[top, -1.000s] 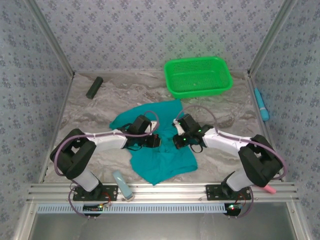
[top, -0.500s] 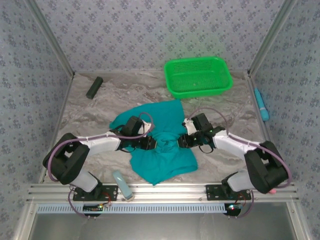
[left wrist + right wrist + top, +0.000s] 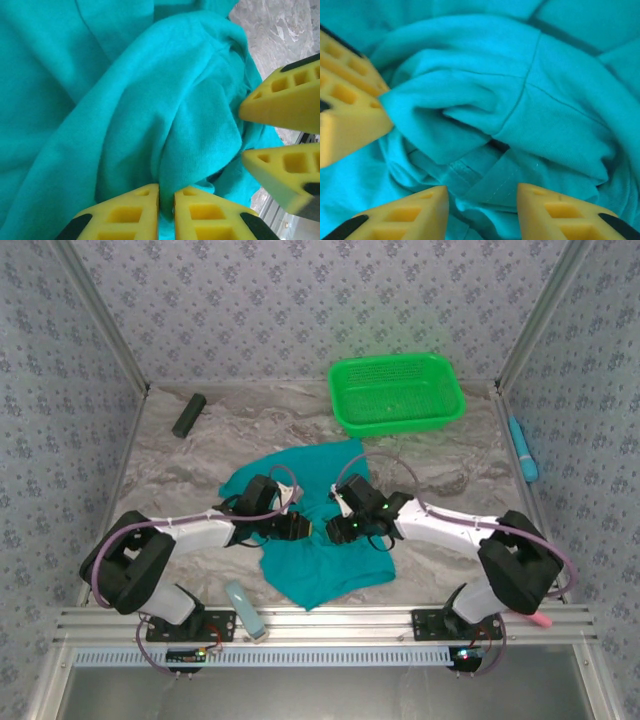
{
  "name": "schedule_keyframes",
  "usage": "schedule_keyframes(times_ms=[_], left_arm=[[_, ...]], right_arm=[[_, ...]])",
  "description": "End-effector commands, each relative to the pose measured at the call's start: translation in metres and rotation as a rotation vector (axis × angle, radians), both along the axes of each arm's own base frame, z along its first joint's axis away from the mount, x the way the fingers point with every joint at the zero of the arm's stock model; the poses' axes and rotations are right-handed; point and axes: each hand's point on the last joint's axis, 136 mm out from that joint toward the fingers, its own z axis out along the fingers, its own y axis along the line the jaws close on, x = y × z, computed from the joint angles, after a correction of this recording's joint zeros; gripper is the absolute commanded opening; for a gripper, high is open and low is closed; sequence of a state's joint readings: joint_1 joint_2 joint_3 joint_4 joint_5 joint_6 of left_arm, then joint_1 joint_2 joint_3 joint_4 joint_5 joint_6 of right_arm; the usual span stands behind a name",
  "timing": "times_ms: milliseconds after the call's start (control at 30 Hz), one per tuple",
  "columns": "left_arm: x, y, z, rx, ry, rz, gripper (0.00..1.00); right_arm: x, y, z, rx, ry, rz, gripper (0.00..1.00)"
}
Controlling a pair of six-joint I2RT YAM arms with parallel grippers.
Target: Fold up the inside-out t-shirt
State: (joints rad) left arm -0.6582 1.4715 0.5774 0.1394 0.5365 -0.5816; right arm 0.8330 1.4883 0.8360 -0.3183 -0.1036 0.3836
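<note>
Top external view: inside-out t-shirt (image 3: pixel 318 570) in a rumpled teal heap at mid-desk, toward the near edge, almost touching the green basket (image 3: pixel 397 393) at the far right of the desk (image 3: pixel 200 455). Both arms bent inward over the heap, left claw (image 3: pixel 300 527) and right claw (image 3: pixel 337 530) nose to nose over its centre. Contact between the two not discernible.

Left wrist view: left claw closed on a raised fold of the t-shirt, pads almost together with a thin ridge of cloth pinched between. Likely purpose: anchoring one layer and holding it clear of the heap to offer an edge to the opposite arm. Right claw at the right of this view, just beside the same fold.

Right wrist view: right claw parted, jaws standing wide on either side of a bunched seam and hem. Cloth between them but not clamped, so gripping nothing. Fold pinched by the left claw at the left edge, pointing toward that gap.

Judged step: preparing a two-point grasp, probably for turning or spreading the garment ahead of folding. Folding itself not begun: no flat panel, no straight crease. Next move calls for closing on a single layer near the seam, not on the whole bunch. Risk: catching several layers and dragging the heap.
</note>
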Motion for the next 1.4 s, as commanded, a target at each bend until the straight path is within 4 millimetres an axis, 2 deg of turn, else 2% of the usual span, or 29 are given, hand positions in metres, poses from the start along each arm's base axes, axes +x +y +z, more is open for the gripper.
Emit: schedule_keyframes(times_ms=[0,100,200,300,400,467,533,600,667,733,767,833,933,1000,1100,1267,1367], left_arm=[[0.002,-0.007,0.012,-0.067,-0.007,-0.005,0.16],[0.001,-0.011,0.013,-0.087,0.006,-0.018,0.17],[0.003,-0.011,0.014,-0.099,0.009,-0.003,0.17],[0.007,-0.009,0.017,-0.105,0.006,0.014,0.24],[0.013,-0.004,0.022,-0.093,-0.009,0.043,0.33],[0.015,-0.002,0.024,-0.083,-0.017,0.053,0.35],[0.016,0.000,0.026,-0.078,-0.020,0.059,0.36],[0.017,0.000,0.028,-0.081,-0.025,0.058,0.38],[0.016,-0.001,0.031,-0.087,-0.027,0.051,0.40],[0.015,-0.001,0.032,-0.087,-0.024,0.046,0.40],[0.014,-0.002,0.033,-0.089,-0.021,0.043,0.40],[0.012,-0.002,0.033,-0.084,-0.016,0.038,0.40],[0.004,-0.005,0.040,-0.074,-0.039,-0.014,0.40],[-0.004,-0.011,0.046,-0.052,-0.074,-0.076,0.40],[-0.007,-0.015,0.049,-0.035,-0.095,-0.094,0.41],[0.001,-0.017,0.043,-0.030,-0.091,-0.056,0.42],[0.011,-0.015,0.038,0.007,-0.100,-0.020,0.43]], right_arm=[[0.012,-0.004,-0.007,-0.065,-0.022,-0.080,0.34],[0.022,-0.006,-0.009,-0.099,-0.056,-0.117,0.17],[0.024,0.003,0.002,-0.052,-0.070,-0.097,0.00],[0.011,0.011,0.025,0.021,-0.083,-0.016,0.00],[-0.005,0.002,0.051,0.069,-0.125,0.027,0.00],[-0.024,-0.006,0.061,0.114,-0.128,0.066,0.00],[-0.048,-0.013,0.051,0.143,-0.100,0.108,0.00],[-0.065,-0.027,0.026,0.111,-0.074,0.086,0.00],[-0.074,-0.052,-0.010,0.040,-0.014,-0.026,0.00],[-0.080,-0.075,-0.037,-0.011,0.074,-0.155,0.15],[-0.086,-0.077,-0.044,-0.002,0.141,-0.190,0.15],[-0.089,-0.082,-0.042,-0.037,0.178,-0.200,0.14],[-0.073,-0.091,-0.012,-0.088,0.123,-0.232,0.12],[-0.061,-0.079,0.014,-0.031,0.085,-0.174,0.15],[-0.055,-0.046,0.036,0.108,0.090,-0.082,0.41],[-0.038,-0.017,0.032,0.112,0.086,-0.061,0.44],[-0.030,-0.011,0.020,0.046,0.047,-0.073,0.44]])
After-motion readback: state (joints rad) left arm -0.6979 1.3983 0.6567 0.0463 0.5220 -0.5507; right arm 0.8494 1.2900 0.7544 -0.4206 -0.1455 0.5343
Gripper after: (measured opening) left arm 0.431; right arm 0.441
